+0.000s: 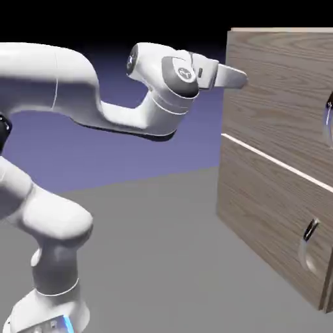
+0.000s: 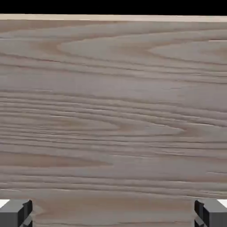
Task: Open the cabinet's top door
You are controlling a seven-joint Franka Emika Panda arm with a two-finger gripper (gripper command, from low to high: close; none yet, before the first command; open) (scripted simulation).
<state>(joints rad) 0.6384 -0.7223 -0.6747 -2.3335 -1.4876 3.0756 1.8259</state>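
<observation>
Tall grey-brown wood-grain cabinet (image 1: 276, 97) at right, upper flat door panel (image 1: 279, 78) closed, robot's two-finger gripper (image 2: 113, 213) standing wide, grey floor, blue-violet backdrop.

— Exterior camera, where is it set?
— I have it off to one side, fairly level, wide enough for the arm (image 1: 58, 84) at the exterior view's left and part of the cabinet (image 1: 273, 188) at its right. Cabinet runs past the frame edge.
— Hand camera?
— Mine looks along the gripper (image 2: 113, 213), facing the wood grain. Much closer; panel nearly fills it, pale top edge near the frame's top.
— Shared ground?
— The cabinet's upper panel (image 1: 279, 97), in both.
</observation>
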